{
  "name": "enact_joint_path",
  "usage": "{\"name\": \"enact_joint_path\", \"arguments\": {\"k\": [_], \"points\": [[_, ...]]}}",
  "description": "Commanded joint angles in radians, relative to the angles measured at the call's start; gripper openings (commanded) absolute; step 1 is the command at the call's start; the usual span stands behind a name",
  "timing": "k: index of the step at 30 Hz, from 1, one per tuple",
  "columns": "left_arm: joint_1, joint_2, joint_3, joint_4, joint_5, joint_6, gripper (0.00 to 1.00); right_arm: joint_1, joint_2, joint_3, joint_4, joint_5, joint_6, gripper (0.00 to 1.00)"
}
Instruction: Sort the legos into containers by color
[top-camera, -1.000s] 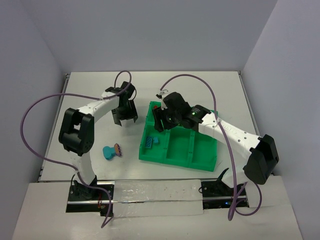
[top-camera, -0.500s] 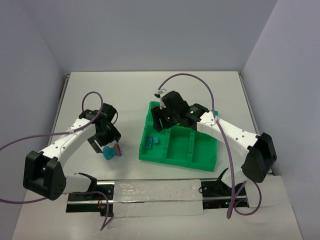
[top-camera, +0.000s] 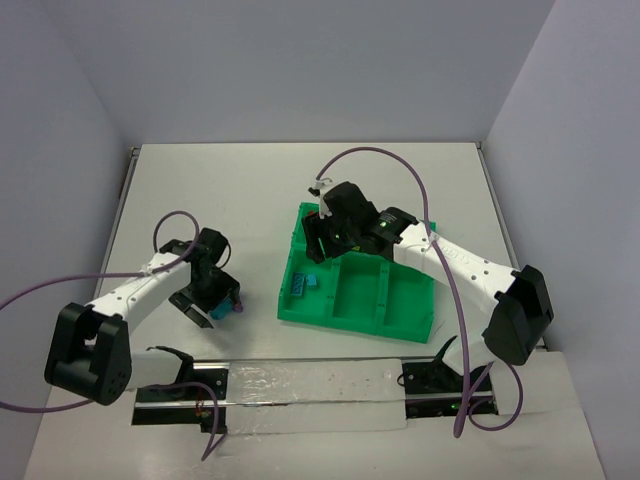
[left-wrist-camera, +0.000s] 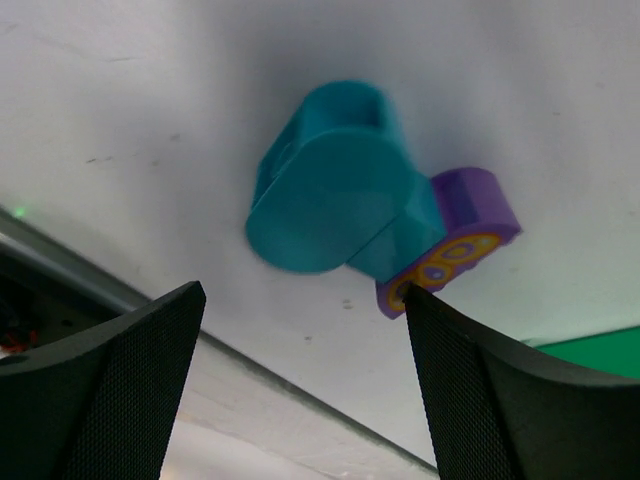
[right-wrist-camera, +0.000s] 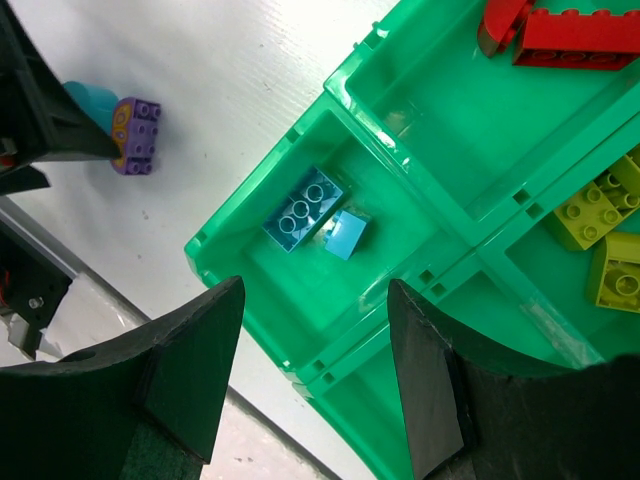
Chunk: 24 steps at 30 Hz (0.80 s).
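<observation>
A teal lego (left-wrist-camera: 335, 195) with a purple studded piece (left-wrist-camera: 460, 235) stuck to it lies on the white table left of the tray; it also shows in the top view (top-camera: 224, 311). My left gripper (left-wrist-camera: 305, 300) is open and empty just above it, and in the top view (top-camera: 207, 297) it covers part of it. The green tray (top-camera: 300, 312) holds two blue legos (right-wrist-camera: 303, 208) in its near-left compartment, red legos (right-wrist-camera: 560, 35) in the far-left one and yellow-green legos (right-wrist-camera: 600, 230) in a middle one. My right gripper (right-wrist-camera: 315, 300) is open and empty above the tray's left side (top-camera: 325, 240).
The table's near edge with a metal rail (top-camera: 300, 385) runs close in front of the teal lego. The right arm (top-camera: 450, 260) stretches across the tray's right half. Grey walls close in the table on the far, left and right sides.
My left arm has swung from the far middle of the table toward the near edge and come over the teal lego. The right gripper has barely moved.
</observation>
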Motion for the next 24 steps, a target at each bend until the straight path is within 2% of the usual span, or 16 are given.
{"name": "enact_joint_path", "arguments": {"k": [1,5,7,14,19,24], "points": [[0.021,0.033,0.008,0.180,0.029,0.034,0.89,0.001,-0.022,0.026,0.006,0.002,-0.003,0.67],[0.045,0.049,0.012,0.291,0.007,0.105,0.88,0.001,-0.030,0.020,0.004,0.010,-0.002,0.67],[0.065,0.083,0.030,0.345,-0.011,0.189,0.88,0.001,-0.030,0.017,0.007,0.007,-0.001,0.67],[0.086,0.302,0.232,0.417,-0.043,0.369,0.86,0.001,-0.026,0.032,-0.003,0.014,-0.005,0.67],[0.086,0.370,0.381,0.403,-0.057,0.442,0.86,0.001,-0.031,0.028,-0.011,0.021,-0.002,0.67],[0.089,0.337,0.438,0.380,-0.067,0.461,0.89,-0.001,-0.027,0.023,-0.014,0.022,-0.001,0.67]]}}
